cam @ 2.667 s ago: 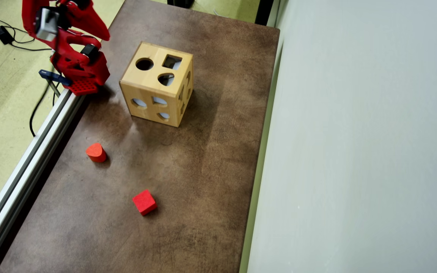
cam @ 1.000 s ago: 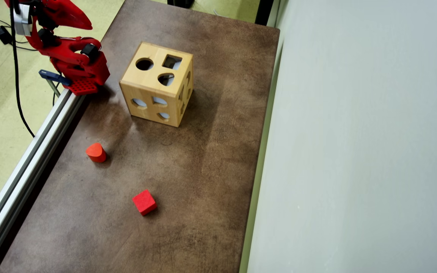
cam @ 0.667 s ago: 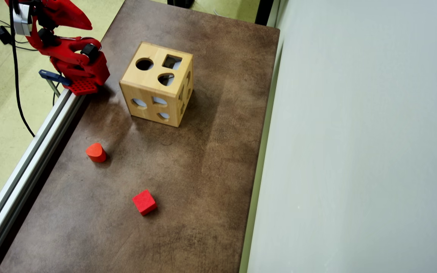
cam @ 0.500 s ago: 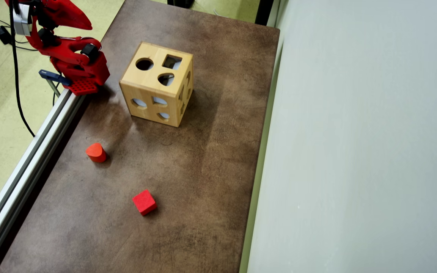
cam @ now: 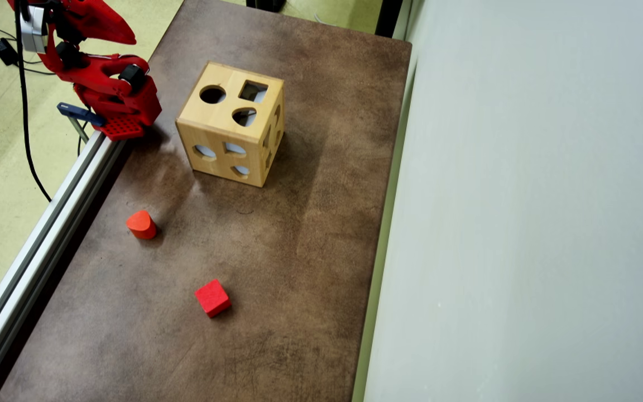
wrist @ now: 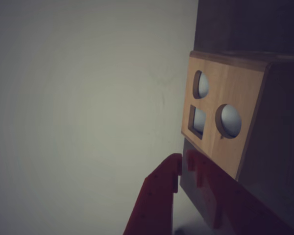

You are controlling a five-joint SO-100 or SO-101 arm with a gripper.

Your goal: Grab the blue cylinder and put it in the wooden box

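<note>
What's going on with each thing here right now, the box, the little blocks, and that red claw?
wooden box: upright on the table, holes facing up and sideways.
orange-red rounded block: standing on the table, untouched.
red cube: resting on the table, untouched.
gripper: shut, empty, away from the blocks.
blue cylinder: not visible.

No text, label, brand, number or sign could be read on anything in the wrist view or the overhead view.
</note>
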